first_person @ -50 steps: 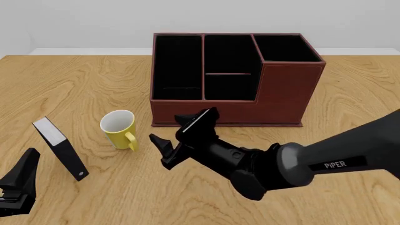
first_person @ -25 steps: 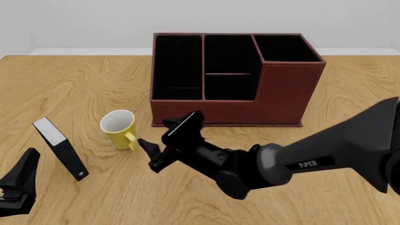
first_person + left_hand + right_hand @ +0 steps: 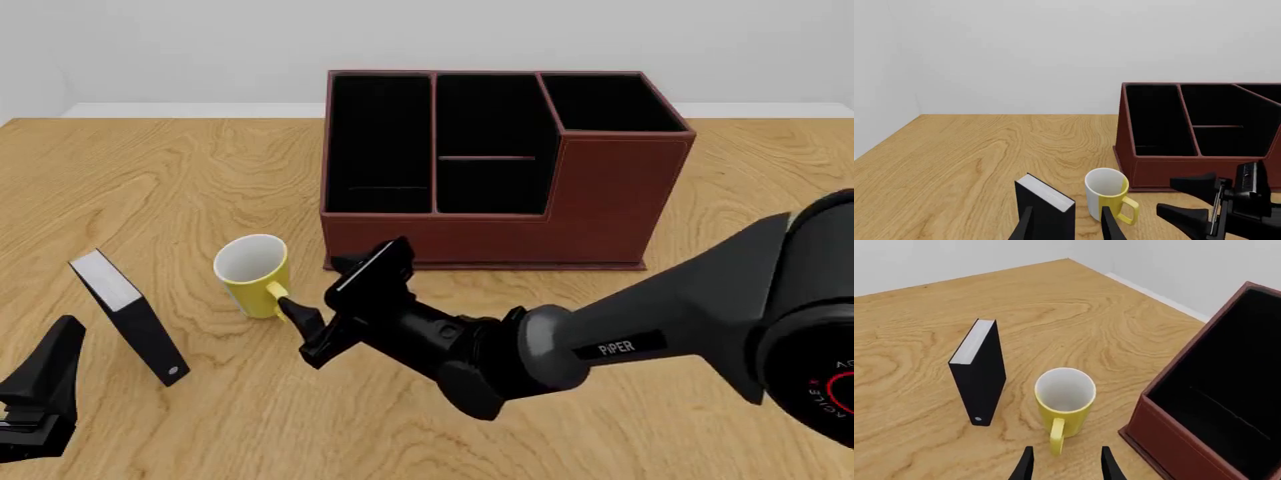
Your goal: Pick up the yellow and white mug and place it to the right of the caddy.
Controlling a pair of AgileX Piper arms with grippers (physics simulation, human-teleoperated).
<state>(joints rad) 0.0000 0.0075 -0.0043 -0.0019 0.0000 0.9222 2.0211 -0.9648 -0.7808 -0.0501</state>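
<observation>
The yellow and white mug point(image 3: 252, 273) stands upright on the table left of the caddy point(image 3: 601, 200), with its handle towards the near right. My right gripper point(image 3: 310, 286) is open and empty just right of the handle, its fingertips level with it. In the right wrist view the mug point(image 3: 1064, 399) sits straight ahead of the open right gripper point(image 3: 1064, 463), with the caddy point(image 3: 1214, 405) beside it. My left gripper point(image 3: 54, 352) is low at the near left, open and empty. In the left wrist view the mug point(image 3: 1106, 192) and caddy point(image 3: 1201, 130) show beyond the left gripper point(image 3: 1067, 222).
A thin black and white slab point(image 3: 127, 318) stands on edge left of the mug, between it and my left gripper. It also shows in the right wrist view point(image 3: 977, 372) and the left wrist view point(image 3: 1044, 202). The right gripper point(image 3: 1171, 197) crosses the left wrist view.
My right gripper has moved left across the table and closer to the mug's handle, staying open. The mug, slab, caddy and left arm have not moved.
</observation>
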